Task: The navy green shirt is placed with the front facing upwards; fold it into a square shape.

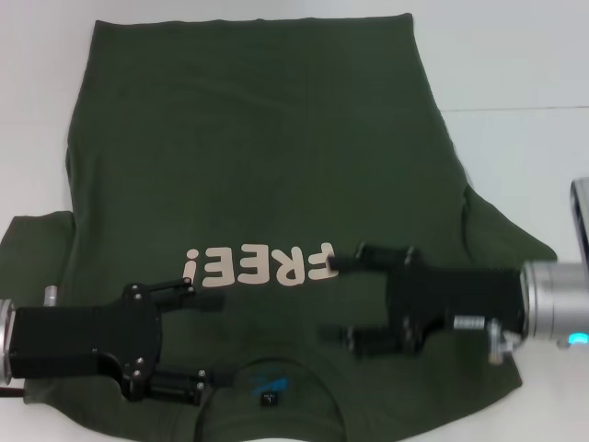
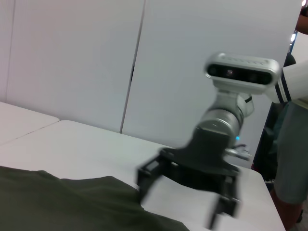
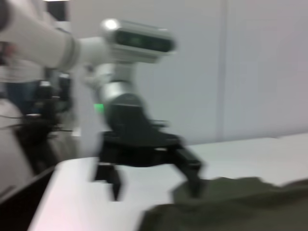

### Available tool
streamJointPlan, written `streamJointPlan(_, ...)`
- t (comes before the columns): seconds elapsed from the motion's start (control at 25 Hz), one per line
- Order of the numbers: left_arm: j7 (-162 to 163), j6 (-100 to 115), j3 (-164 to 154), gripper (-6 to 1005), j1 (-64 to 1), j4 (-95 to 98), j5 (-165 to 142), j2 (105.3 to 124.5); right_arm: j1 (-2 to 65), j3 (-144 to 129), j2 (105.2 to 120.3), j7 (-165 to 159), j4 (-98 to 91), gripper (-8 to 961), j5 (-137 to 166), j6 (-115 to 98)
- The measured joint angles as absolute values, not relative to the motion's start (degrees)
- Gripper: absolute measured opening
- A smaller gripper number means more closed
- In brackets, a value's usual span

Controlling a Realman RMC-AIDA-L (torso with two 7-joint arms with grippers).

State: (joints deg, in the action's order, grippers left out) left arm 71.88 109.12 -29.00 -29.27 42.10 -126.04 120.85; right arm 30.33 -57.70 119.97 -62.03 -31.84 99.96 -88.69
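Observation:
The navy green shirt (image 1: 248, 166) lies flat on the white table (image 1: 515, 74), front up, with its pale "FREE!" lettering (image 1: 258, 267) and collar label (image 1: 269, 385) toward me. My left gripper (image 1: 216, 336) hovers open over the chest to the left of the collar. My right gripper (image 1: 331, 299) hovers open over the chest on the right, beside the lettering. Neither holds cloth. The left wrist view shows the right gripper (image 2: 183, 202) above the shirt's edge (image 2: 72, 202). The right wrist view shows the left gripper (image 3: 153, 185) beside the shirt (image 3: 231, 207).
Bare white tabletop (image 1: 28, 110) surrounds the shirt on both sides and beyond the hem. White wall panels (image 2: 72, 62) stand behind the table. A person (image 2: 291, 154) stands off the table's edge in the left wrist view.

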Motion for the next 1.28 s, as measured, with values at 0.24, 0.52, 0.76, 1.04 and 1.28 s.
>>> streamJointPlan(0.24, 72.03, 109.06, -28.92, 934, -29.23, 42.10, -126.04, 121.00, 28.84, -55.04, 119.53, -74.88, -41.01, 907, 101.06, -80.62)
streamJointPlan(0.52, 72.07, 108.26, -29.13, 934, -29.23, 42.07, -125.81, 121.25, 27.19, -54.86, 119.56, -97.85, -61.73, 904, 115.89, -74.46)
streamJointPlan(0.76, 72.15, 107.95, -29.18, 934, -29.35, 42.03, -125.67, 121.38, 29.85, -53.73, 119.46, -116.93, -74.12, 898, 135.86, -77.47)
streamJointPlan(1.04, 72.13, 107.22, -29.00, 934, -29.29, 41.36, -125.59, 121.44, 34.79, -50.35, 119.43, -126.44, -76.21, 898, 154.13, -83.01)
streamJointPlan(1.28, 72.15, 106.99, -28.96, 934, -29.03, 41.31, -125.61, 121.58, 36.11, -50.69, 119.68, -129.39, -75.28, 897, 161.53, -85.40)
